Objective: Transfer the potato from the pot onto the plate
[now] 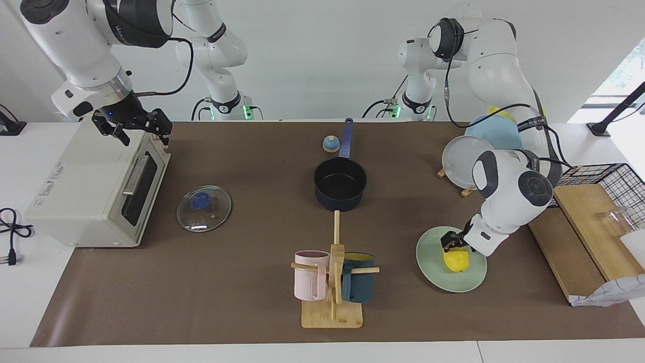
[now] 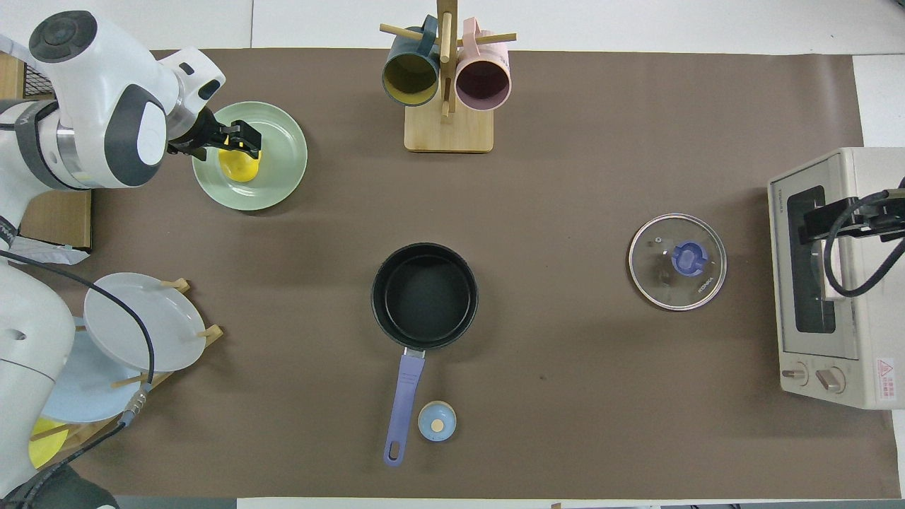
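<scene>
We judge the task almost finished. The potato (image 1: 456, 260) lies on the mint-green plate (image 1: 433, 275), a little toward the plate's edge nearer the robots, and the navy pot (image 1: 340, 183) stands empty in the middle of the table, its black inside bare in both views and its blue handle (image 2: 404, 406) pointing toward the robots.

The left gripper (image 1: 450, 243) sits low over the plate, right at the top of the potato. In the overhead view its black fingers (image 2: 245, 134) appear to straddle the yellow top, but we cannot make out whether they are pressing it or have let go. The potato looks to rest with its own weight on the plate, so we take the placing as done or about done.

What is left, as we read it, is for the left arm to let go if it has not, lift straight up so that it does not drag the potato off the ribbed rim, and draw back.

The right gripper (image 1: 132, 127) waits over the top of the toaster oven (image 1: 80, 191) at the right arm's end of the table, its jaws spread and holding nothing.

The glass lid (image 1: 204, 208) lies flat on the table between the oven and the pot.
</scene>
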You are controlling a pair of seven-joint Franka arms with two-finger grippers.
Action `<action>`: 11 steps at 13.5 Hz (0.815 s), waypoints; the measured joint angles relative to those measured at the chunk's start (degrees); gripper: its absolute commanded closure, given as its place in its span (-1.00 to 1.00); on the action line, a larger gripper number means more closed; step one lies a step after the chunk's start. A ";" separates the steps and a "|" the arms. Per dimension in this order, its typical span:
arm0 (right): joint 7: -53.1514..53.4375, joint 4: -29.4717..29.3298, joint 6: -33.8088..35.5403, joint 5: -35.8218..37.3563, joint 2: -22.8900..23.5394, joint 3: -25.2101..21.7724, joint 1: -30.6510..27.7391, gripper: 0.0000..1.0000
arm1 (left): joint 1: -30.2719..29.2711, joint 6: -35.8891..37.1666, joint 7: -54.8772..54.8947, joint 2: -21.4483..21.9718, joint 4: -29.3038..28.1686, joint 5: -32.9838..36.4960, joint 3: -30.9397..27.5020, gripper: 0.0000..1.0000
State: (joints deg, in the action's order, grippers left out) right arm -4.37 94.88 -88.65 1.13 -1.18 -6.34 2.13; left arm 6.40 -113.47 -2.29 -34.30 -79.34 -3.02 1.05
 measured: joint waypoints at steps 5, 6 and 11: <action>0.87 -0.01 0.23 0.00 -0.31 0.24 0.04 -1.00 | -2.06 10.39 -0.12 12.96 0.23 0.01 -1.23 -1.00; 1.02 -0.03 0.23 0.00 -0.31 0.32 0.05 -1.00 | -2.40 13.35 -0.12 16.20 0.19 0.02 -1.74 -1.00; 1.26 -0.16 0.23 0.00 -0.31 0.64 0.17 -1.00 | -2.91 27.41 -0.12 29.37 -0.86 0.04 -2.23 -1.00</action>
State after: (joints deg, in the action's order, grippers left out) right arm -3.11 94.72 -88.42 1.13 -1.49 -5.70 2.30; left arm 3.49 -86.06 -2.42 -4.93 -80.20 -2.98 -1.18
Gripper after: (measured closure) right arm 0.000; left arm 0.000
